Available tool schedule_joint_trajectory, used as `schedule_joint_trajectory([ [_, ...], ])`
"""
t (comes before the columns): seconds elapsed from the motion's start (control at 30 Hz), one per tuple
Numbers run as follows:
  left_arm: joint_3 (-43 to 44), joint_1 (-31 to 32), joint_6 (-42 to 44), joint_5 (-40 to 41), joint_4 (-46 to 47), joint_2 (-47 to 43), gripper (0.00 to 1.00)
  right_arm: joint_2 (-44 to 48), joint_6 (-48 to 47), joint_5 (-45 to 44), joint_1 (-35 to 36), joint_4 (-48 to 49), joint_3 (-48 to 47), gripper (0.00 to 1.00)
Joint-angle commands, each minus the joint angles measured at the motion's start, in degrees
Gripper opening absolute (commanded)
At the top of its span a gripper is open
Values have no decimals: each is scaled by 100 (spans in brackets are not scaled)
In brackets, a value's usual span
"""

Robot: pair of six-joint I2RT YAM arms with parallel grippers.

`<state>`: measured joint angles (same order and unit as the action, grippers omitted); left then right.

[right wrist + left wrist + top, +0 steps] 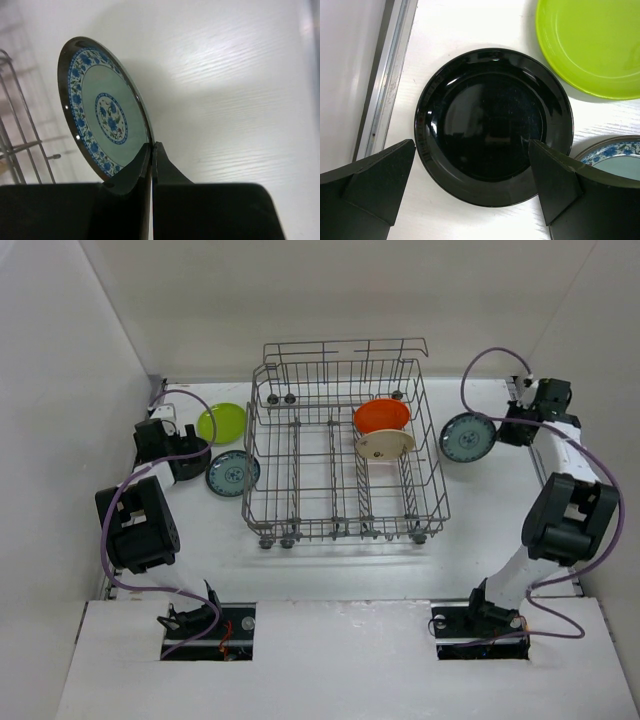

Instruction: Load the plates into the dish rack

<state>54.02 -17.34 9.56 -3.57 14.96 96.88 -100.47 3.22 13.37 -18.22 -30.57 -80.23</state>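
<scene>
The grey wire dish rack (345, 530) stands mid-table with an orange plate (381, 415) and a cream plate (386, 446) on edge inside it. My right gripper (506, 430) is shut on the rim of a teal-blue patterned plate (466, 436), held upright above the table right of the rack; it also shows in the right wrist view (102, 120). My left gripper (472, 165) is open above a black plate (492, 125) lying flat, one finger on each side of its near rim. A lime green plate (222, 423) and a second teal-blue plate (232, 473) lie left of the rack.
A metal rail (387, 80) runs along the table's left edge by the black plate. White walls close in the table at the back and both sides. The rack's wires (20, 135) are just left of the held plate.
</scene>
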Motion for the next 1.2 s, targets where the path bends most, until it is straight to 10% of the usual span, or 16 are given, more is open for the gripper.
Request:
schedule_joint_trajectory([
  [0.0,205,33,-16,6,33,-134,100,833,12,-360,-90,604,129,0],
  [0.4,179,68,2,85,42,-126,100,3410,-1638,-1495,1604,1834,648,0],
  [0.67,162,77,28,85,51,-143,100,4272,-4100,-635,3249,2503,1702,0],
  [1.17,56,95,37,146,130,-205,100,4870,-6615,860,4076,3021,3117,0],
])
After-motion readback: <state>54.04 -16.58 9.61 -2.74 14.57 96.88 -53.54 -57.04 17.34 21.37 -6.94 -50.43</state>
